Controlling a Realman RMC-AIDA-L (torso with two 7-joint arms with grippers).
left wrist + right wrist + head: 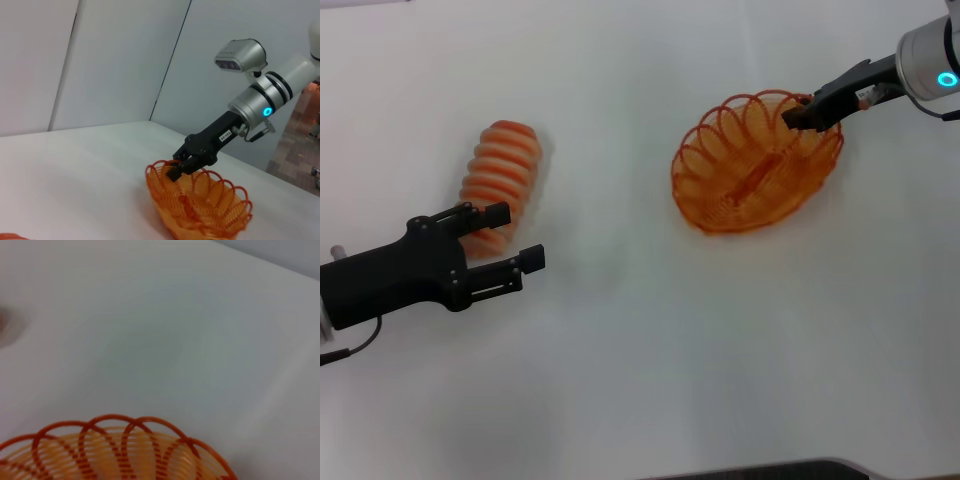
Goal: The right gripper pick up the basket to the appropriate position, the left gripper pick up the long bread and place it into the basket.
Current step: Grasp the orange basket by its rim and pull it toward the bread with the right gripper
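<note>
The basket (757, 165) sits right of the table's middle, empty. My right gripper (807, 110) reaches in from the far right and is closing on the basket's far right rim. The left wrist view shows its fingers (176, 169) at that rim of the basket (200, 205). The basket's looped rim (115, 440) also shows in the right wrist view. The long bread (500, 170) lies on the left of the table, pointing away from me. My left gripper (515, 236) is open just at the bread's near end, one finger overlapping it, holding nothing.
The white table (640, 340) carries only the bread and the basket. Its front edge (770, 470) shows at the bottom. A grey wall (125, 60) stands behind the table in the left wrist view.
</note>
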